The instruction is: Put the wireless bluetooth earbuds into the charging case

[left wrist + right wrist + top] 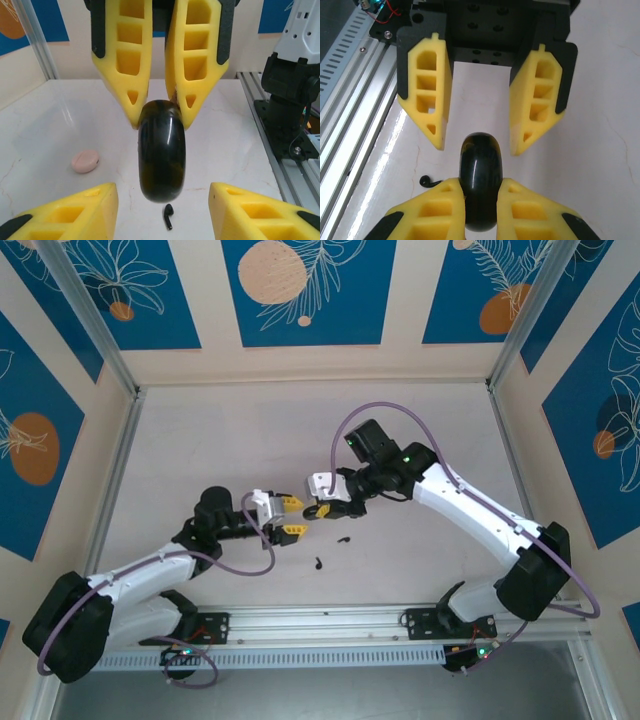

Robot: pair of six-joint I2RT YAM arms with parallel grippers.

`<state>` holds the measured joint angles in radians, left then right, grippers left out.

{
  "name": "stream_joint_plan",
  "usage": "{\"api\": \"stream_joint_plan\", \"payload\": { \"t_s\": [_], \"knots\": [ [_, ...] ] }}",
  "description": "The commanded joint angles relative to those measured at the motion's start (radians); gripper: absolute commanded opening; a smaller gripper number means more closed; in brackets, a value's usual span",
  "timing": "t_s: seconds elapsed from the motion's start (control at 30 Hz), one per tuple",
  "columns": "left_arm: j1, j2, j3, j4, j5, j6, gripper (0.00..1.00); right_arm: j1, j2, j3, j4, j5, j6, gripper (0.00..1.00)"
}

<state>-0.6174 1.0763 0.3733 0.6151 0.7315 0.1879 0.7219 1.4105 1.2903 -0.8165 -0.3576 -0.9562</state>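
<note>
**While the right end effector (323, 506) pinches the black case (321, 512), the left end effector (292, 516) is half open**

Top view: they're nose to nose mid-tabletop (220, 440), I'd guess so the free one can flip the lid. Two black earbuds (343, 539) lie loose nearby.

Left wrist view: case on edge, one earbud just below, pink case (85, 161) off left.

Right wrist view: same pinch, lid looks shut.

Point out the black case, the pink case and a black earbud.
black case (161, 160), left wrist view, glossy middle.
pink case (85, 161), left wrist view, top centre.
black earbud (168, 217), left wrist view, stem.
</note>
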Motion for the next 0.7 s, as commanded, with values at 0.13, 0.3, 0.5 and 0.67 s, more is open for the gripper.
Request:
{"api": "stream_joint_plan", "payload": {
  "t_s": [0.13, 0.3, 0.5, 0.67],
  "knots": [
    [-0.014, -0.006, 0.033, -0.042, 0.017, 0.039, 0.45, 0.029, 0.041, 0.054, -0.055, -0.029, -0.032, 0.13],
    [-0.018, -0.004, 0.033, -0.044, 0.014, 0.038, 0.43, 0.036, 0.049, 0.059, -0.052, -0.048, -0.029, 0.12],
    [-0.019, -0.013, 0.033, -0.040, 0.016, 0.033, 0.33, 0.042, 0.057, 0.061, -0.052, -0.058, -0.027, 0.12],
    [-0.020, -0.026, 0.035, -0.039, 0.017, 0.026, 0.27, 0.044, 0.068, 0.064, -0.054, -0.057, -0.023, 0.12]
  ]
}}
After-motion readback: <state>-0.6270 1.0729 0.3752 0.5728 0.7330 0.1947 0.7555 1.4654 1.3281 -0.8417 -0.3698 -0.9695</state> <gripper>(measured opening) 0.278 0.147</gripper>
